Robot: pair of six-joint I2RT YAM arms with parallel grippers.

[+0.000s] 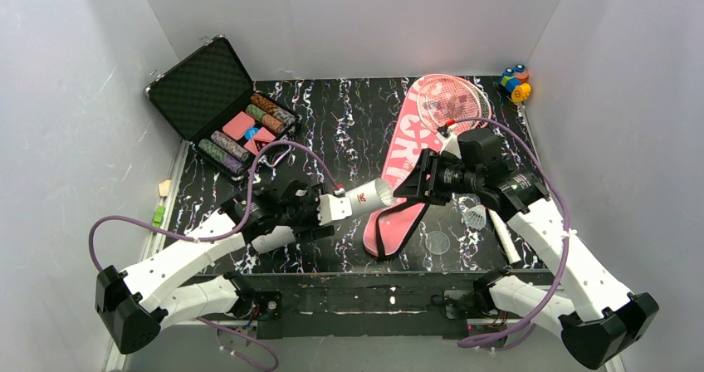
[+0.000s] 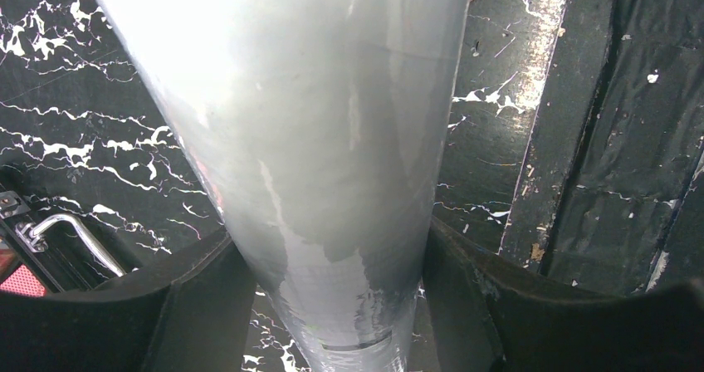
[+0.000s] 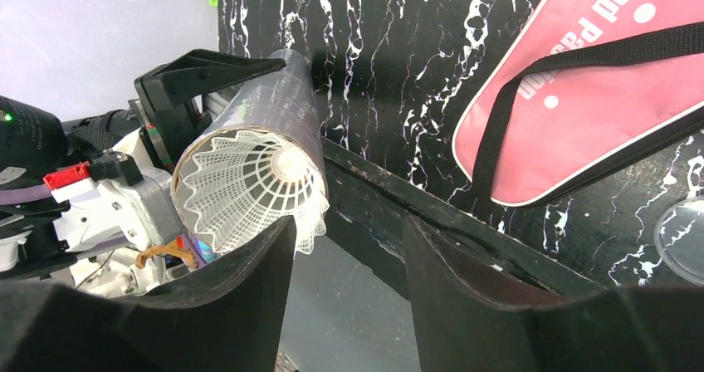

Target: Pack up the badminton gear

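Black marbled table (image 1: 349, 131) with the badminton gear partly packed. The pink cover (image 1: 413, 135) lies at the far right of centre, a pink-framed racket head (image 1: 452, 102) showing at its wide end. The long white tube (image 1: 365, 198) is held off the table, roughly level, near the middle. The left gripper (image 1: 325, 208) is clamped around its body and points its open mouth at the right arm. The right gripper (image 3: 344, 281) sits just in front of that mouth, fingers apart and holding nothing. A white shuttlecock (image 3: 249, 189) rests in the mouth, skirt facing outward and not fully sunk. The step in hand appears to be loading shuttlecocks into the tube. The next move probably calls for nudging this one deeper, then fetching the loose shuttlecock (image 1: 475, 216) lying on the table beside the right arm. The small clear disc (image 1: 437, 242) near the front edge may be the tube's cap, to go on last.
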